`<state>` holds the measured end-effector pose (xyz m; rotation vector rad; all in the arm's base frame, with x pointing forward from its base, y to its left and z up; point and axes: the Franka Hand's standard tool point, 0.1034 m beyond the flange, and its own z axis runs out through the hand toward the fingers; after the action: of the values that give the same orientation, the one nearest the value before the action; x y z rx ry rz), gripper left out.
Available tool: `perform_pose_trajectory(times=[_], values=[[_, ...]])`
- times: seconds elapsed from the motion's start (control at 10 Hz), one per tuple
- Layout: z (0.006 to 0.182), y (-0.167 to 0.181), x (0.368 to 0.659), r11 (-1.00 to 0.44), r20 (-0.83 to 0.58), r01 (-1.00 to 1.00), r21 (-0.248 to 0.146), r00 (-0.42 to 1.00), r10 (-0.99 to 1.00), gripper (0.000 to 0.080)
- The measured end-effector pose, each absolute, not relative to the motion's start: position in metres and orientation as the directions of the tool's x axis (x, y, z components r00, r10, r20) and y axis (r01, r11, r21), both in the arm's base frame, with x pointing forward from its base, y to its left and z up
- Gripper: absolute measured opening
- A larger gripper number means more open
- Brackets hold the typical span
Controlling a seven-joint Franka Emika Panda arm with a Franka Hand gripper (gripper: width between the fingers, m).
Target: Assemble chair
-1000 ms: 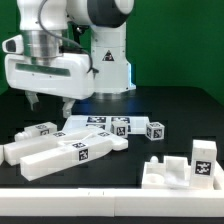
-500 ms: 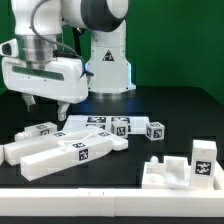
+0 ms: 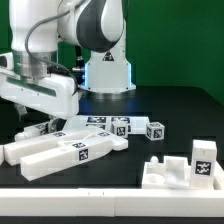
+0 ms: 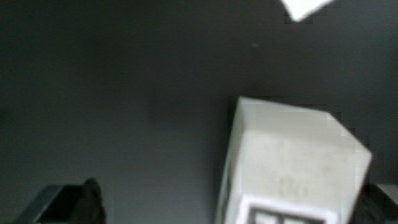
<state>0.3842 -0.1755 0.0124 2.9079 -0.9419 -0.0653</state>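
**Q:** What did the gripper (image 3: 42, 118) have hold of?

**A:** Nothing. Its fingers (image 4: 71, 205) stood spread wide, though not fully. In the wrist view a short block (image 4: 294, 150), white and tagged on its top face, lay between them, much nearer one finger than the other. Whether it touched that finger could not be told.

**Q:** Where was the chair (image 3: 75, 150)?

**A:** Unassembled, in loose white pieces on the black table (image 3: 180, 110). The long bars (image 3: 60, 155) lay side by side at the exterior view's left, near the front edge. The short block (image 3: 38, 130) lay just behind them, directly below the gripper. Two tagged cubes (image 3: 153, 129) sat farther toward the exterior view's right.

**Q:** What else was on the table?

**A:** A white slotted fixture (image 3: 178, 172) at the front right of the exterior view, well apart from the gripper.
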Motion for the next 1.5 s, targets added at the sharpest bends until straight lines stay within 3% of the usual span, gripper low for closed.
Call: perform_pose_trajectory(times=[0.3, 0.5, 0.8, 1.2, 1.3, 1.5], values=[[0.009, -0.177, 0.381, -0.808, -0.02, -0.58, 0.1, 0.811, -0.585, 0.0626], [0.009, -0.177, 0.38, -0.808, -0.021, -0.58, 0.101, 0.811, -0.585, 0.028], [0.01, -0.175, 0.382, -0.801, -0.022, -0.59, 0.099, 0.804, -0.594, 0.0282], [0.047, -0.125, 0.417, -0.705, -0.032, -0.709, 0.007, 0.704, -0.709, 0.0282], [0.055, -0.122, 0.426, -0.743, -0.03, -0.67, -0.012, 0.743, -0.669, 0.0282], [0.053, -0.125, 0.424, -0.808, -0.03, -0.589, -0.011, 0.808, -0.589, 0.0284]])
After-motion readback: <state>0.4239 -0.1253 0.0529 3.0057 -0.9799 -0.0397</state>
